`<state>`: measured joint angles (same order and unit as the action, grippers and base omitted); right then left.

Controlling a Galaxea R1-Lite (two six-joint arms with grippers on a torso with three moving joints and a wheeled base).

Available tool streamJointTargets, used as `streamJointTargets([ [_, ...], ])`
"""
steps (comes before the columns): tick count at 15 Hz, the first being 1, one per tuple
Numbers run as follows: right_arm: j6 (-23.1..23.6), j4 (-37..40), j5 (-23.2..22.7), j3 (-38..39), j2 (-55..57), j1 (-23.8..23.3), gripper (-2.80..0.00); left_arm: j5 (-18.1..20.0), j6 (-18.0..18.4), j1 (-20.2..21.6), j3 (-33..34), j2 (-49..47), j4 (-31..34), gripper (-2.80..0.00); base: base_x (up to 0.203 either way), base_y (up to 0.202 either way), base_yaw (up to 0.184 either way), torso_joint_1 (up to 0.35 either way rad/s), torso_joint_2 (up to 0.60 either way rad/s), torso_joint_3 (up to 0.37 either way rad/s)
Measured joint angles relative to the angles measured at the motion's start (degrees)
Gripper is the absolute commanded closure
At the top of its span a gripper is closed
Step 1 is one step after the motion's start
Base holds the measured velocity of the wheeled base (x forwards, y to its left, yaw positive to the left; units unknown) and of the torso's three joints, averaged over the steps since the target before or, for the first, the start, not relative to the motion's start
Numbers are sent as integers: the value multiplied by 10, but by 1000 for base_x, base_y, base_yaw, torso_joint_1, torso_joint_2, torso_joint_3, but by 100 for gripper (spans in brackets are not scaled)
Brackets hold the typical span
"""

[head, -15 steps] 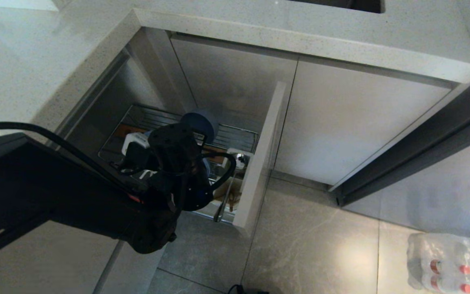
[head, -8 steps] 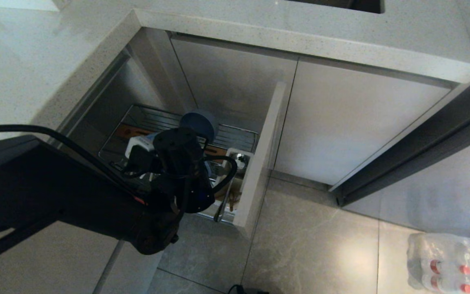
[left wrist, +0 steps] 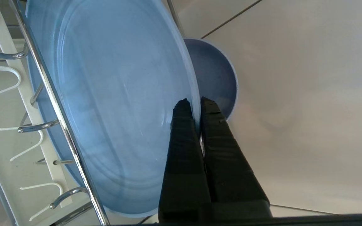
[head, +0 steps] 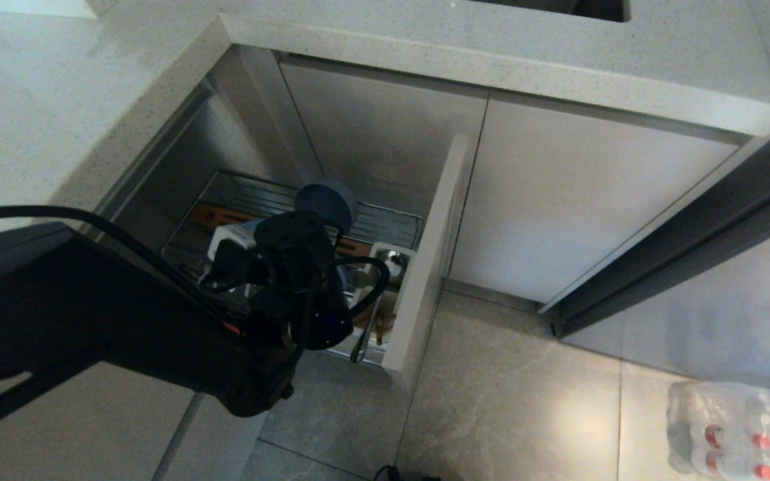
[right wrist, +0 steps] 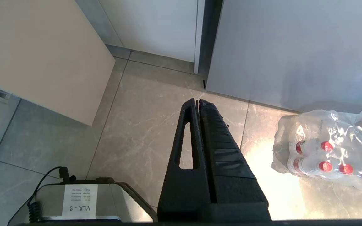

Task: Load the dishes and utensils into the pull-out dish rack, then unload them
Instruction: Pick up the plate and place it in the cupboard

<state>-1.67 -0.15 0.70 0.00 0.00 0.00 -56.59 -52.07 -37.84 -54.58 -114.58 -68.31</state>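
down in the pull-out dish rack (head: 395,220), the left hand (left wrist: 193,105) is clenched on the rim of the light-blue plate (left wrist: 112,94), one finger on the plate's face and the other on its back. the plate stands on edge inside the rack, leaning against a chrome wire (left wrist: 58,103) that crosses its face, with the strip of white plastic hooks (left wrist: 27,103) just beside that wire. the light-blue bowl (left wrist: 215,75) sits just behind the plate, on the side away from the hooks, also tipped on edge; in the head view it shows as a blue round (head: 325,204) above the left arm's wrist, toward the back of the rack. the white utensil cup (head: 392,257) stands in the rack's front corner against the beige front panel (head: 428,254), and a shiny spoon (head: 366,327) leans out of the rack near that cup. i cannot make out any chopsticks. the right hand (right wrist: 197,102) hangs over the tiled floor (right wrist: 137,125), well apart from the rack, fingers pressed together on nothing, with a wrapped pack of bottles (right wrist: 328,153) lying on the floor near it.
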Motion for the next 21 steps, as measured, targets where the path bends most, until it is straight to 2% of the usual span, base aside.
streamJointTargets([
  [4, 0, 0, 0, 0, 0, 0, 0, 1, 0, 0, 0, 0, 0, 0, 0, 0, 0, 0, 0, 0],
  [5, 0, 0, 0, 0, 0, 0, 0, 0, 0, 0, 0, -1, 1, -280, 0, 0, 0, 0, 0, 0],
  [16, 0, 0, 0, 0, 0, 0, 0, -5, 9, -3, -2, 8, 2, -280, 0, 0, 0, 0, 0, 0],
  [21, 0, 0, 0, 0, 0, 0, 0, -20, 11, -9, -6, 26, 55, -280, 0, 0, 0, 0, 0, 0],
])
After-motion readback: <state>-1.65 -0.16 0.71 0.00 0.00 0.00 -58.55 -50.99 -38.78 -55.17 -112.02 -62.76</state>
